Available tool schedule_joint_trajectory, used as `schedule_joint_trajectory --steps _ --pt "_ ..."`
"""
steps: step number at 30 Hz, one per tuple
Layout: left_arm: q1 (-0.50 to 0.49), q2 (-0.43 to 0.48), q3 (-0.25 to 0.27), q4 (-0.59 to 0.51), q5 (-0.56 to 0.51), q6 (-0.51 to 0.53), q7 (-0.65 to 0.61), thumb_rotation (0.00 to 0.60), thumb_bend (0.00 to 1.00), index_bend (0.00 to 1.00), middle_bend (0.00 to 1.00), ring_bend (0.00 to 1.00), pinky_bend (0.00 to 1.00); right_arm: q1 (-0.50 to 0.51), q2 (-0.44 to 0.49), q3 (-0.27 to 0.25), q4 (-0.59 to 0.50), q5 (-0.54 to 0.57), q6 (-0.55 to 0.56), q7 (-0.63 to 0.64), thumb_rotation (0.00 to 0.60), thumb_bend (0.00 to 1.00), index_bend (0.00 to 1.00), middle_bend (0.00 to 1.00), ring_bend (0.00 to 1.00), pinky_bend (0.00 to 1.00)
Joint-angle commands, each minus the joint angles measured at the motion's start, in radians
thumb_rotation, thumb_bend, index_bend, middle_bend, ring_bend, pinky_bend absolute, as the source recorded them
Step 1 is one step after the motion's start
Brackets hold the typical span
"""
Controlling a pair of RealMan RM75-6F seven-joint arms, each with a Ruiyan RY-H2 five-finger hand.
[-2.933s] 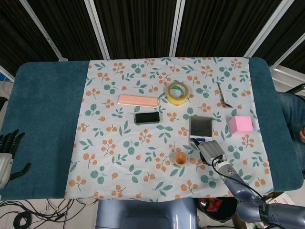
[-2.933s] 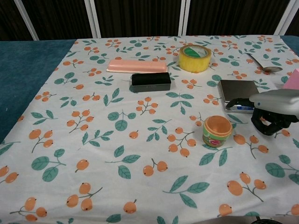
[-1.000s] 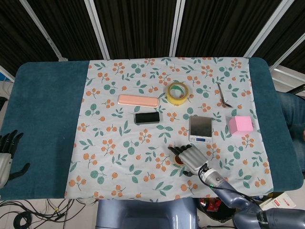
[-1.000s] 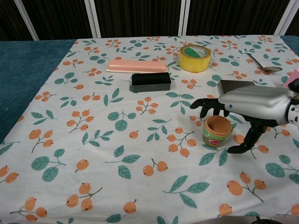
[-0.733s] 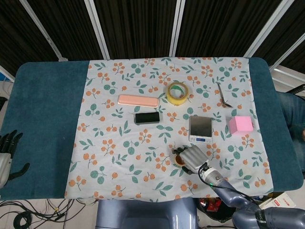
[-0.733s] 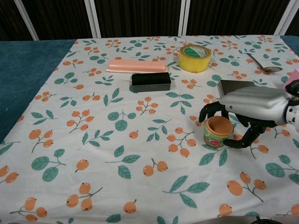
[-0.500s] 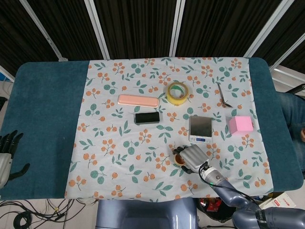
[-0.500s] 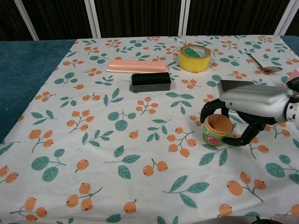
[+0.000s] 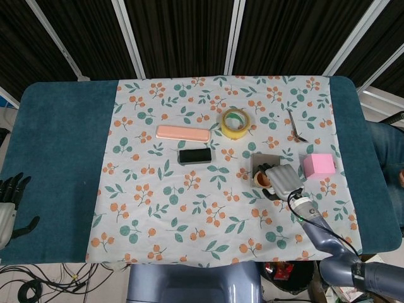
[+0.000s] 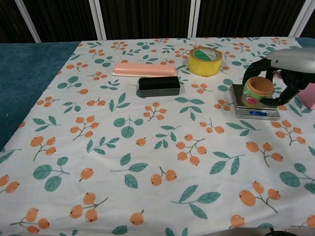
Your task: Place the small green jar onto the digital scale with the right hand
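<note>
Chest view shows the right hand (image 10: 278, 78) wrapped around the jar (image 10: 256, 91), fingers curled on its far side and thumb on the near side, gripping it by the wall just under the orange lid. The jar sits over the scale (image 10: 254, 102), at or just above the platform; whether its base is fully resting there I cannot tell. Head view agrees: the right hand (image 9: 282, 180) covers part of the scale (image 9: 260, 161), with much of the jar's open top in view at the left. I judge the jar to be light, rigid and smooth-sided, so a modest side grip around the body should be enough; squeezing harder risks it popping out, and pinching by the lid could loosen it. Being squat, it should stand steady once set flat, provided the fingers open evenly and don't drag it sideways off the small platform. The left hand (image 9: 9, 199) is held still above the far left edge of the surface (image 9: 60, 139), fingers apart and holding nothing. A tape roll (image 10: 205, 61) and a black box (image 10: 158, 86) lie well apart from the scale.
</note>
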Motion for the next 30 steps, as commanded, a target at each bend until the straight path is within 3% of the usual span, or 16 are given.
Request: schedule_joint_trajectory --steps 1,13,19,23,25,30 --pt "0.001 0.000 0.000 0.000 0.001 0.001 0.001 0.600 0.24 0.00 0.00 0.00 0.00 0.006 -0.002 0.007 0.053 0.037 -0.029 0.014 0.600 0.53 0.41 0.44 0.55 0.67" --pt "0.000 0.000 0.000 0.000 -0.002 0.000 0.002 0.600 0.24 0.00 0.00 0.00 0.00 0.041 -0.058 0.030 0.203 0.112 -0.115 0.056 0.600 0.51 0.39 0.42 0.55 0.67" --pt "0.000 0.001 -0.002 0.001 -0.005 0.000 0.000 0.600 0.24 0.00 0.00 0.00 0.00 0.062 -0.082 0.027 0.263 0.136 -0.170 0.063 0.600 0.30 0.33 0.34 0.50 0.66" --pt "-0.001 0.001 -0.002 0.000 -0.007 -0.002 0.001 0.600 0.24 0.00 0.00 0.00 0.00 0.068 -0.091 0.034 0.276 0.139 -0.185 0.084 0.600 0.17 0.11 0.12 0.30 0.53" --pt "-0.001 0.001 -0.002 0.000 -0.007 -0.002 0.002 0.600 0.25 0.00 0.00 0.00 0.00 0.069 -0.093 0.039 0.276 0.140 -0.183 0.090 0.600 0.16 0.06 0.04 0.21 0.46" --pt "0.000 0.000 -0.003 0.000 -0.013 -0.003 0.009 0.600 0.26 0.00 0.00 0.00 0.00 0.069 -0.086 0.058 0.258 0.138 -0.165 0.111 0.600 0.11 0.00 0.00 0.12 0.36"
